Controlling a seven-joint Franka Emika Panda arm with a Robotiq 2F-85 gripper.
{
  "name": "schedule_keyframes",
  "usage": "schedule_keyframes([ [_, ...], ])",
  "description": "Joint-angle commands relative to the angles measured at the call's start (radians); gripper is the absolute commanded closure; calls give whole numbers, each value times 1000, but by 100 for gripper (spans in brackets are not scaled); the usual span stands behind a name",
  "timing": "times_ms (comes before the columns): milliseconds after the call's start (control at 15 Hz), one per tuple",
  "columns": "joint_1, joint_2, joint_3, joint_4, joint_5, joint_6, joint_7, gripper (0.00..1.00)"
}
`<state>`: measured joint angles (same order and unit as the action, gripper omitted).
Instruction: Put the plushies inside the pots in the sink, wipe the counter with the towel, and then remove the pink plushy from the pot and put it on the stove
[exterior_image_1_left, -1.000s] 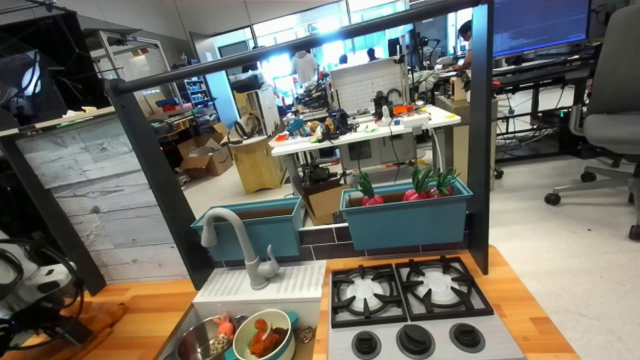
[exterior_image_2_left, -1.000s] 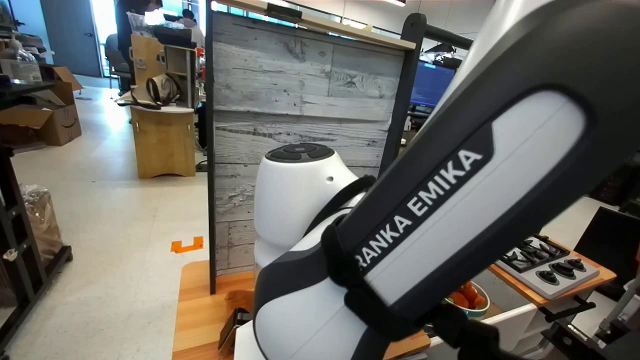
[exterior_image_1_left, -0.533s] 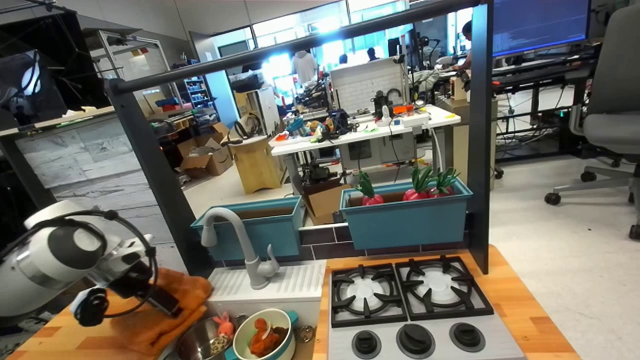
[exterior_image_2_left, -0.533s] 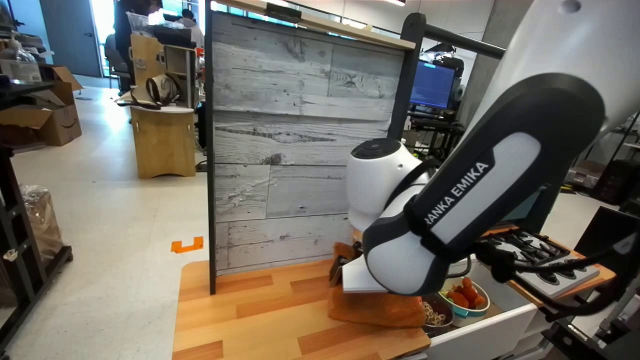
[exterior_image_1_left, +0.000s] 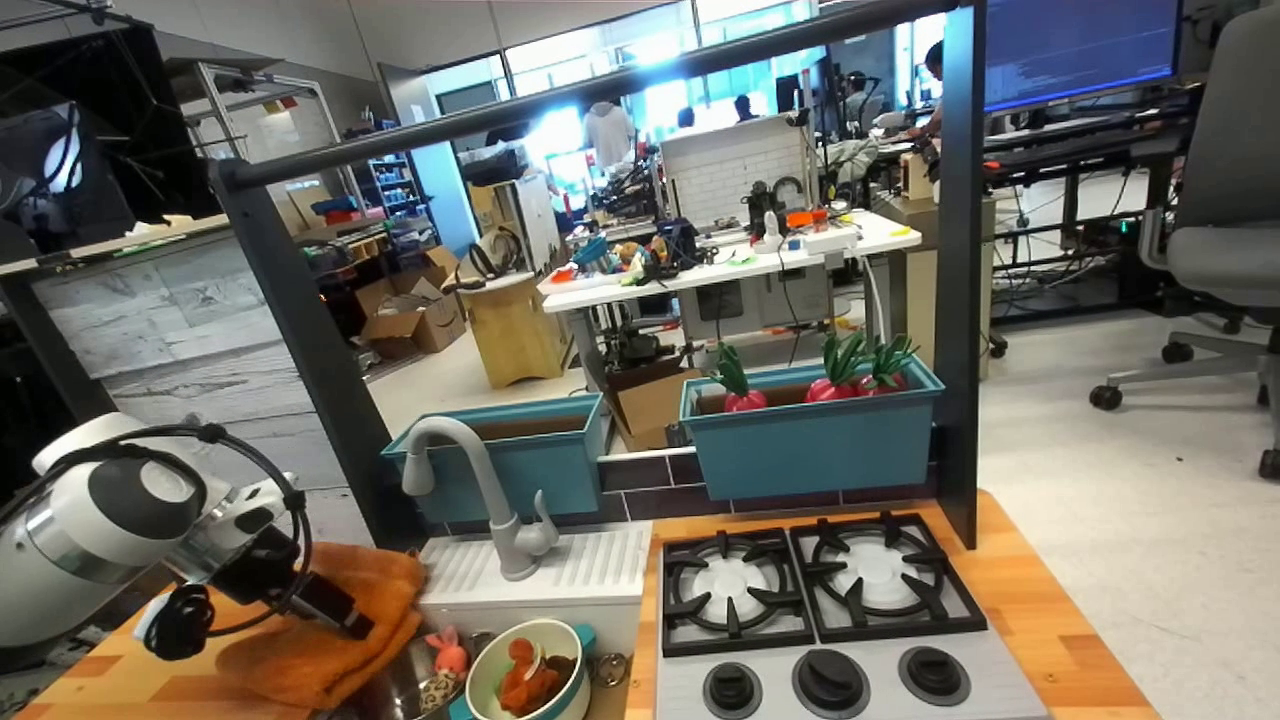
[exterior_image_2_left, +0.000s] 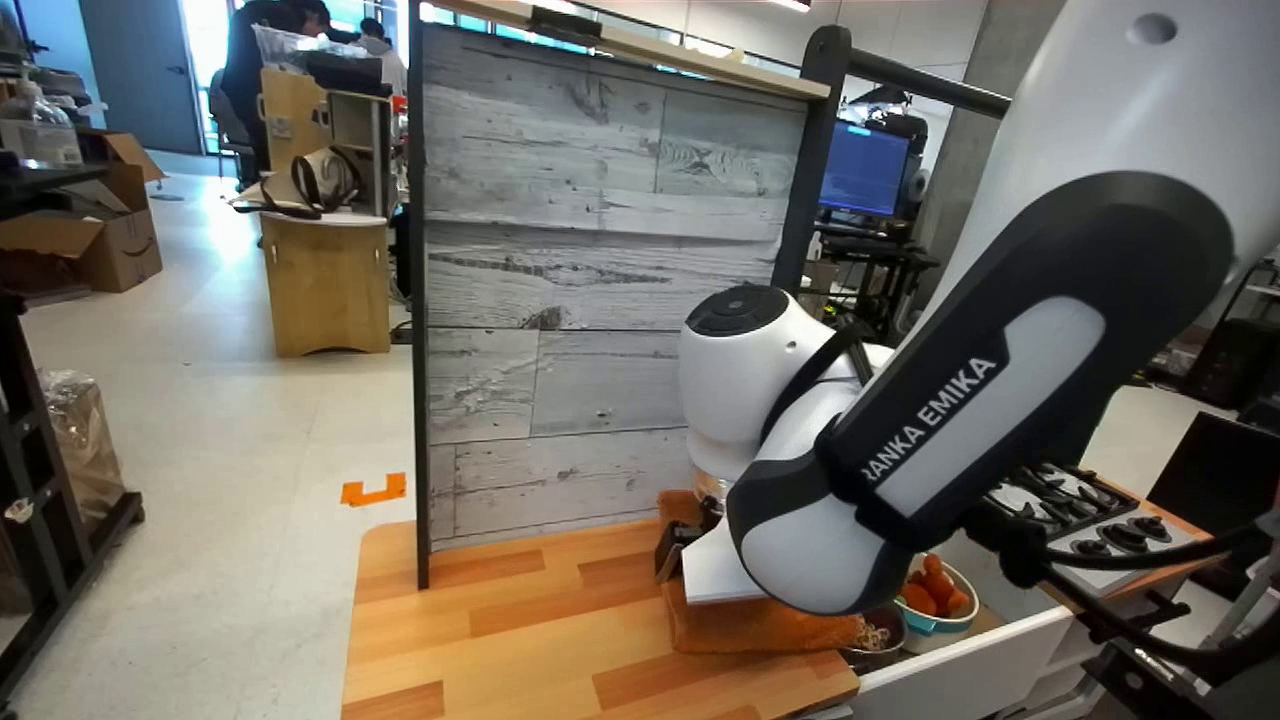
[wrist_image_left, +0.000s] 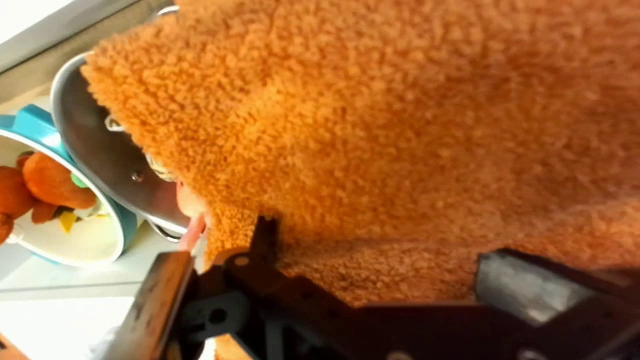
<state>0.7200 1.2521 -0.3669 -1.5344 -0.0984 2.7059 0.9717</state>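
Note:
The orange towel (exterior_image_1_left: 310, 655) lies bunched on the counter at the sink's edge, also in an exterior view (exterior_image_2_left: 750, 625). My gripper (exterior_image_1_left: 348, 618) presses on it from above. In the wrist view my gripper (wrist_image_left: 375, 255) has its fingers wide apart, with towel (wrist_image_left: 350, 115) beneath and between them. The towel's edge overhangs the metal pot (wrist_image_left: 95, 125), partly covering the pink plushy (wrist_image_left: 190, 202). The pink plushy (exterior_image_1_left: 450, 655) and a spotted plushy (exterior_image_1_left: 438, 690) are in the metal pot. An orange-brown plushy (exterior_image_1_left: 522, 682) is in the teal pot (exterior_image_1_left: 583, 690).
The stove (exterior_image_1_left: 828, 575) with black grates and knobs is right of the sink. A grey faucet (exterior_image_1_left: 480, 480) rises behind the pots. Teal planters (exterior_image_1_left: 815, 445) hang at the back. A grey wood panel (exterior_image_2_left: 600, 300) stands behind the wooden counter (exterior_image_2_left: 500, 640).
The arm has swept from the far left of the counter toward the sink, and the towel moved with it. In the last half second it shifted only slightly, further over the metal pot.

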Motion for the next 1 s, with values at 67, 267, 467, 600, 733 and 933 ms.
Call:
schedule_keyframes([
  [67, 39, 2, 73, 49, -37, 8, -31, 0],
  [267, 33, 2, 124, 115, -21, -16, -43, 33],
  [467, 20, 12, 163, 176, -2, -32, -38, 56],
  [600, 12, 9, 174, 186, 5, -48, -30, 22],
  [733, 18, -22, 160, 152, -8, -38, -33, 26],
  [933, 33, -120, 133, 37, -30, 33, -50, 4],
])
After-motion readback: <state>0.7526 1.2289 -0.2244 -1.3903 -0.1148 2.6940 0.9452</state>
